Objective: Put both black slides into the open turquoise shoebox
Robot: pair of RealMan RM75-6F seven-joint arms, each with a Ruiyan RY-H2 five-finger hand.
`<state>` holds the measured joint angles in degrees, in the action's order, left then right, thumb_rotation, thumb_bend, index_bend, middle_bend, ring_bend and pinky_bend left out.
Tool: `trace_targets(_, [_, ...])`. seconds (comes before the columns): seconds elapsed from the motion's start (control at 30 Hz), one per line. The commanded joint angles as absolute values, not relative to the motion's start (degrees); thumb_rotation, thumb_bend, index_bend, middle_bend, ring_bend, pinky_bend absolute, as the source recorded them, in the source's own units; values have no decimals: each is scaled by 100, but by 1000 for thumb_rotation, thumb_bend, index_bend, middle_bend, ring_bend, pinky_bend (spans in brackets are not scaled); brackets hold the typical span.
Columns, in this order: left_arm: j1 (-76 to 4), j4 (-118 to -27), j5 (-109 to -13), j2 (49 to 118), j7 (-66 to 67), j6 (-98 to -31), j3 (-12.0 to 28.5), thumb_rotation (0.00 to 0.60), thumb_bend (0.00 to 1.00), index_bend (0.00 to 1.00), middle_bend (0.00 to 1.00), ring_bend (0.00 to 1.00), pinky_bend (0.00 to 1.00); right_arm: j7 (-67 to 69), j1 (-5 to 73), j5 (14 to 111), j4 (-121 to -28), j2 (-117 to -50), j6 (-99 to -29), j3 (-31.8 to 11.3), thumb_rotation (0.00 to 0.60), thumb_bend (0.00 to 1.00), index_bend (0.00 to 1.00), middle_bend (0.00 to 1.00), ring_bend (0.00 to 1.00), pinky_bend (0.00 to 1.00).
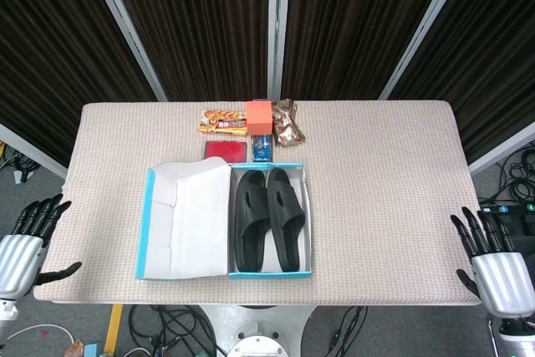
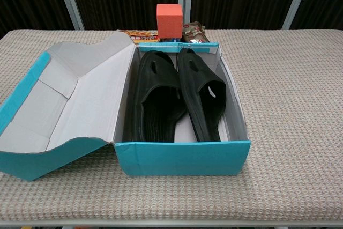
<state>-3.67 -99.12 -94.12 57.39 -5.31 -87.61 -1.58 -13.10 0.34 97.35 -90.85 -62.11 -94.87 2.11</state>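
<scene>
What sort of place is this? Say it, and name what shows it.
Probably a robot test or recording station, not a home: dark curtains behind a cloth-covered table, loose cables on the floor below, and staged props like the turquoise shoebox.

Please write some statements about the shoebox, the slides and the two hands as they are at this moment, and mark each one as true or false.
1. Both black slides lie inside the turquoise shoebox. True.
2. The right hand holds one slide. False: it is empty, with fingers spread, off the right edge of the table.
3. The shoebox lid is closed over the slides. False: it lies open on the left side of the box.
4. The left hand is beside the left edge of the table and holds nothing. True.
5. The orange box stands inside the shoebox. False: it stands on the table behind the shoebox.
</scene>
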Motion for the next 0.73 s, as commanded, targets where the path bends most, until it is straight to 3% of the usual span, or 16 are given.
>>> trace_targets(0.03, [-338, -9968, -9458, 5760, -458, -8812, -180, 600, 20, 73, 17, 0, 0, -1093, -335, 9636, -8334, -6633, -9902, 254, 600, 0, 1, 0, 0, 12])
trace_targets(0.73, [-367, -9652, -9352, 5987, -627, -8701, -182, 600, 20, 72, 17, 0, 0, -674, -330, 9466, -8077, -6870, -9777, 32, 600, 1, 0, 0, 0, 9])
